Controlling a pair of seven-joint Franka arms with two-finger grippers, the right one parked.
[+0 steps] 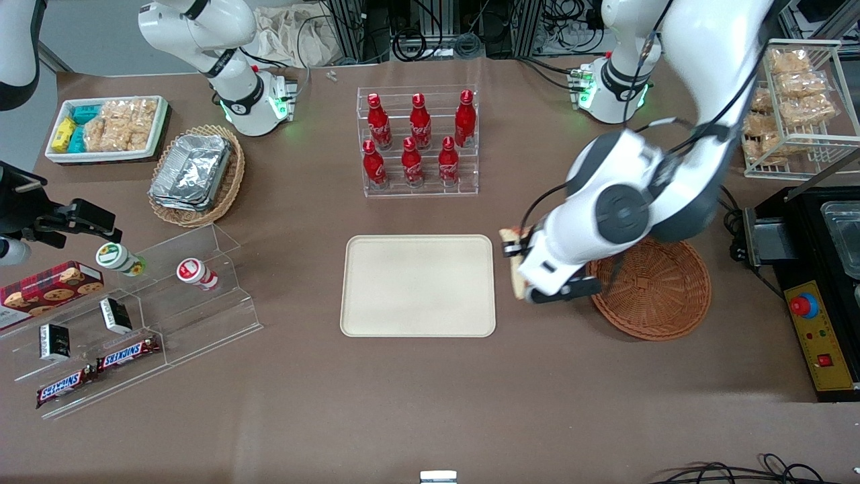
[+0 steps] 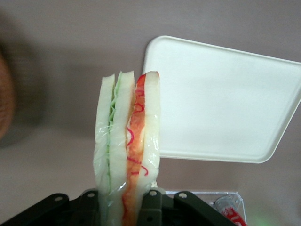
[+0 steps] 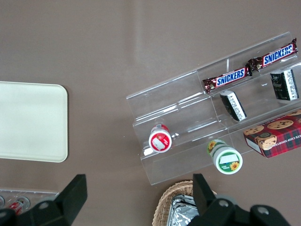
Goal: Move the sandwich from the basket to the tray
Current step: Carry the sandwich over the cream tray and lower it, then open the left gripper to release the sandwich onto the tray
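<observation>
My left gripper (image 1: 521, 269) hangs above the table between the cream tray (image 1: 420, 286) and the reddish-brown wicker basket (image 1: 655, 289), shut on the sandwich (image 1: 516, 259). In the left wrist view the sandwich (image 2: 128, 146) stands on edge between the dark fingers (image 2: 153, 207), pale bread in clear wrap with green and red filling lines. The tray (image 2: 221, 101) lies just past it, bare. A blurred strip of the basket (image 2: 3, 96) shows at the frame edge. The basket holds nothing that I can see.
A clear rack of red cola bottles (image 1: 418, 142) stands farther from the front camera than the tray. A tan basket of foil containers (image 1: 196, 171), a white snack tray (image 1: 107, 128) and an acrylic shelf with snacks (image 1: 127, 323) lie toward the parked arm's end. A black box with a red button (image 1: 816, 316) sits beside the basket.
</observation>
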